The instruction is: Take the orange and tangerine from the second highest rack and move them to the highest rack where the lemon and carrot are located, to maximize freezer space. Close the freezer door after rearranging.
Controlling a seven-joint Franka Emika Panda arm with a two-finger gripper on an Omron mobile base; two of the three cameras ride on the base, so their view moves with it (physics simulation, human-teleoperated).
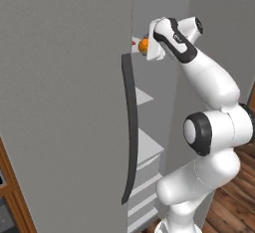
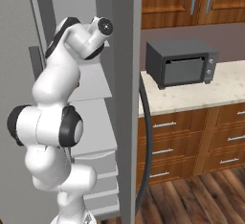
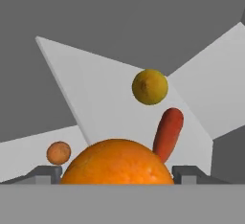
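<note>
One orange [image 3: 117,163] is held between the gripper's [image 3: 117,173] fingers, over the highest rack [image 3: 95,98]. It should be set down just short of the lemon [image 3: 150,87] and carrot [image 3: 168,133], clear of both. The tangerine [image 3: 59,152] is seen lower left.

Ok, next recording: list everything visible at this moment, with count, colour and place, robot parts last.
orange: 1, orange, between the finger tips, close to the hand camera
tangerine: 1, small, orange, on the lower shelf at left
lemon: 1, yellow, on the highest rack
carrot: 1, orange-red, beside the lemon
freezer door: 1, matte grey, open, dark handle
toaster oven: 1, dark grey, on the pale counter
drawers: several, wood, under the counter
gripper: 1, dark tips flanking the orange
</note>
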